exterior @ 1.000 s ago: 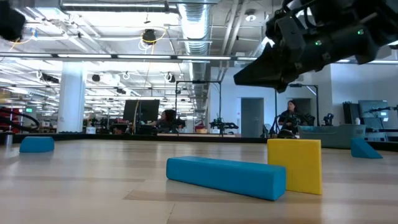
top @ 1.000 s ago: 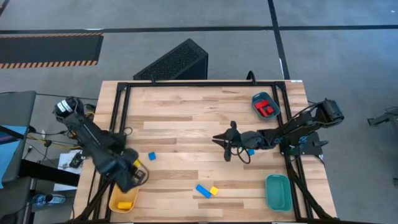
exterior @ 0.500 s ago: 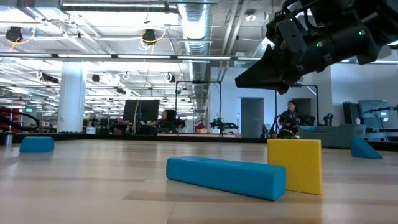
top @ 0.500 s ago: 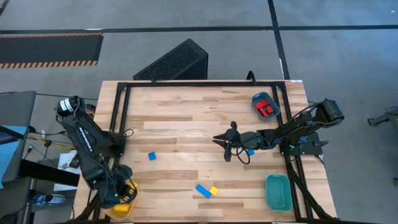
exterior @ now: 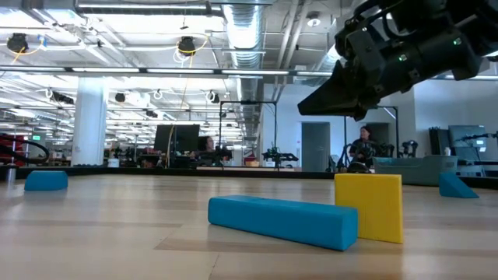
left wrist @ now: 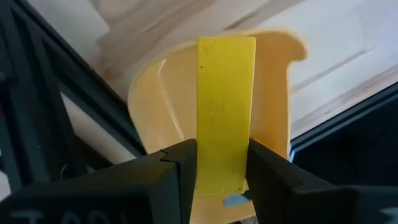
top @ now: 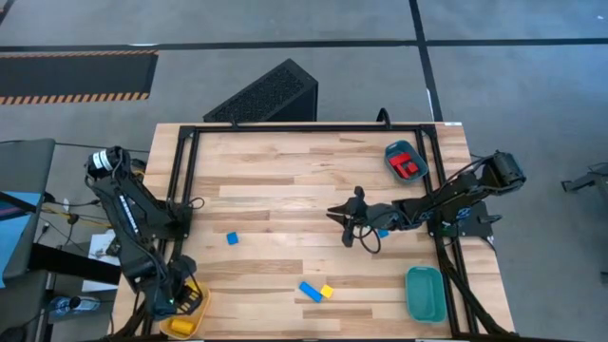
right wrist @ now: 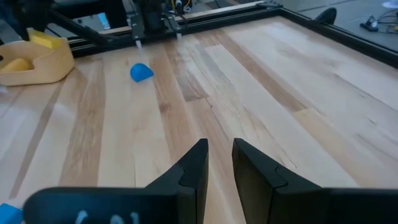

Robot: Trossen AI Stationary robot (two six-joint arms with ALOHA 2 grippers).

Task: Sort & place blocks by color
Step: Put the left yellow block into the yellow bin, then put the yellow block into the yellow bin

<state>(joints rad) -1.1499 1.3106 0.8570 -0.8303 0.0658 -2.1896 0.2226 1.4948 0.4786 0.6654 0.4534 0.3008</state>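
My left gripper (top: pixel 176 307) stands over the yellow oval tray (top: pixel 197 302) at the table's near left corner, shut on a yellow bar (left wrist: pixel 226 106). Another yellow block (top: pixel 180 326) lies in that tray. My right gripper (top: pixel 344 218) hovers right of the table's middle, its fingers a narrow gap apart (right wrist: pixel 217 163), holding nothing. A blue block (top: pixel 383 231) lies under the right arm. A blue cube (top: pixel 231 238) lies left of centre. A blue bar (top: pixel 309 291) and a yellow cube (top: pixel 327 291) lie side by side near the near edge. Red blocks (top: pixel 409 168) sit in the far teal tray (top: pixel 395 152). My left gripper pinches the yellow bar between its two fingers, one on each long side, near the bar's gripper end (left wrist: pixel 224 158). The fingers point down from above and lie along the bar, which sticks out past them over the yellow tray's hollow (left wrist: pixel 161 106). Whether its free end touches the tray, I cannot tell.
A second teal tray (top: pixel 425 294) stands at the near right corner. A black frame (top: pixel 190 161) runs round the table's left, far and right sides. In the low view the blue bar (exterior: pixel 280 222) and yellow cube (exterior: pixel 369 206) lie close to the camera.
My left gripper has moved toward the table's near left corner and over the yellow tray, carrying the yellow bar. The right arm has kept almost still.
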